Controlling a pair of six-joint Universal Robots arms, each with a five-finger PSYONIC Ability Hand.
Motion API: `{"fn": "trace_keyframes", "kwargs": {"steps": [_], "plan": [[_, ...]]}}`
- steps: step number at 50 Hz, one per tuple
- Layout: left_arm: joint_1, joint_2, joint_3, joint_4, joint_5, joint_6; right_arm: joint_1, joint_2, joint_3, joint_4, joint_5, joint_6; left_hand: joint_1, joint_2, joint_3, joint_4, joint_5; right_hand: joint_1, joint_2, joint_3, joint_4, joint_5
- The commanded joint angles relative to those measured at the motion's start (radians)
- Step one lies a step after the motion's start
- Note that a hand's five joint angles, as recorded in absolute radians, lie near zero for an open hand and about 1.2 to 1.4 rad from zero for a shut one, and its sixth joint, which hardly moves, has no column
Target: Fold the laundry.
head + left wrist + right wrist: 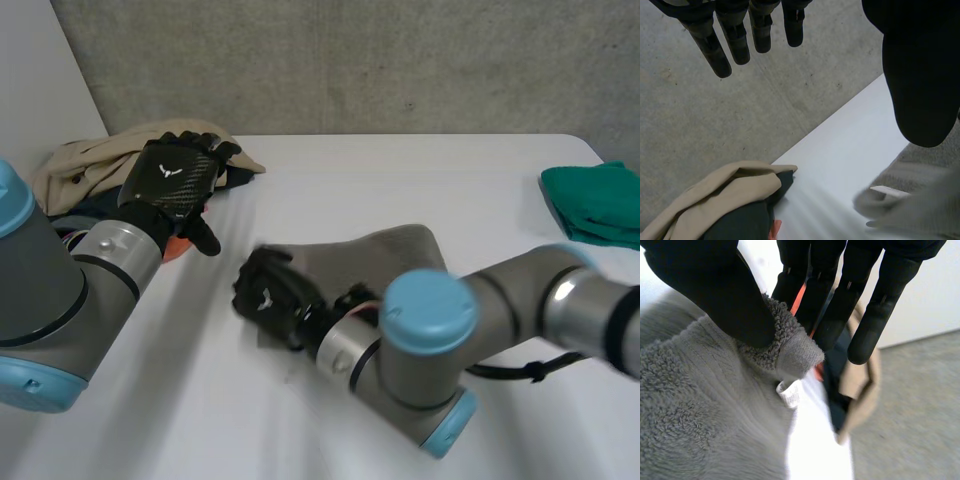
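A grey fleece towel (375,262) lies in the middle of the white table (400,180). My right hand (268,296) is at its left corner, and in the right wrist view its thumb (710,290) and fingers pinch that corner of the towel (790,347), with a small white label (788,392) hanging below. My left hand (175,175) hovers open above the pile of clothes (110,160) at the back left. Its straight fingers (735,40) hold nothing, and the towel's corner (910,200) lies beyond its thumb.
The pile holds a beige garment (715,195), a dark one (747,220) and something orange (175,247). A folded green cloth (598,203) lies at the table's right edge. A grey wall rises past the table's far edge.
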Motion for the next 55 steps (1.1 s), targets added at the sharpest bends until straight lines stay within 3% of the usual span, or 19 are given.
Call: {"fn": "trace_keyframes", "kwargs": {"steps": [1,2,6,11,18,19,20,24,29,33,37,43,49,53,54,55], "plan": [[0.009,-0.002,-0.013,0.000,0.002,0.002,0.007,0.006,0.004,0.006,0.168,0.020,-0.013,-0.034,-0.041,-0.029,-0.050,-0.901,-0.969,-0.984,-0.987,-0.958],[0.009,-0.002,-0.013,0.002,0.002,0.002,0.010,-0.029,0.020,0.008,0.232,0.064,-0.013,-0.034,-0.041,-0.029,-0.050,-0.935,-1.003,-1.018,-1.022,-0.992],[0.007,-0.002,-0.005,0.006,0.002,0.002,-0.065,-0.171,0.087,0.023,0.328,0.271,-0.013,-0.034,-0.041,-0.029,-0.050,-0.935,-1.003,-1.018,-1.022,-0.992],[-0.004,-0.002,0.007,0.018,0.002,0.002,-0.237,-0.309,0.173,0.158,0.325,0.482,-0.013,-0.034,-0.041,-0.029,-0.050,-0.935,-1.003,-1.018,-1.022,-0.992],[-0.046,-0.013,0.016,0.034,0.001,0.002,-0.340,-0.255,0.271,0.261,0.296,0.502,-0.013,-0.034,-0.041,-0.029,-0.050,-0.914,-0.981,-0.996,-1.000,-0.971],[-0.053,-0.015,0.016,0.035,0.001,0.002,-0.354,-0.249,0.280,0.258,0.296,0.490,-0.013,-0.034,-0.041,-0.029,-0.050,-0.823,-0.891,-0.906,-0.909,-0.880],[-0.059,-0.015,0.018,0.038,0.001,0.002,-0.383,-0.231,0.294,0.253,0.299,0.461,-0.013,-0.034,-0.041,-0.029,-0.050,-0.526,-0.594,-0.609,-0.612,-0.583],[-0.071,-0.016,0.020,0.043,-0.001,0.002,-0.418,-0.207,0.304,0.252,0.319,0.389,-0.013,-0.034,-0.041,-0.029,-0.050,0.284,0.216,0.201,0.198,0.227],[-0.071,-0.012,0.018,0.041,-0.001,0.002,-0.427,-0.218,0.299,0.175,0.392,0.352,-0.013,-0.034,-0.041,-0.029,-0.050,0.287,0.219,0.204,0.200,0.229],[-0.071,0.001,0.010,0.041,-0.001,0.003,-0.406,-0.310,0.290,0.049,0.425,0.336,-0.013,-0.034,-0.041,-0.029,-0.050,0.287,0.219,0.204,0.200,0.229],[-0.070,0.008,0.006,0.041,-0.004,0.005,-0.330,-0.365,0.268,0.043,0.391,0.289,-0.013,-0.034,-0.041,-0.029,-0.050,0.287,0.219,0.204,0.200,0.229],[-0.062,0.027,-0.002,0.040,-0.012,0.002,-0.054,-0.244,0.212,0.040,0.249,0.195,-0.013,-0.034,-0.041,-0.029,-0.050,0.287,0.219,0.204,0.200,0.229],[-0.056,0.028,-0.026,0.040,-0.012,0.000,0.028,-0.139,0.202,0.052,0.161,0.129,-0.013,-0.034,-0.041,-0.029,-0.050,0.287,0.219,0.204,0.200,0.229],[-0.057,0.027,-0.027,0.041,-0.013,0.000,0.022,-0.128,0.207,0.081,0.172,0.152,-0.013,-0.034,-0.041,-0.029,-0.050,-0.743,-0.811,-0.826,-0.830,-0.801],[-0.057,0.027,-0.025,0.041,-0.012,-0.002,0.022,-0.147,0.219,0.078,0.167,0.192,-0.013,-0.034,-0.041,-0.029,-0.050,-0.909,-0.976,-0.991,-0.995,-0.966],[-0.057,0.027,-0.023,0.041,-0.012,-0.002,0.017,-0.166,0.222,0.074,0.164,0.226,-0.013,-0.034,-0.041,-0.029,-0.050,-0.913,-0.981,-0.996,-0.999,-0.970]]}}
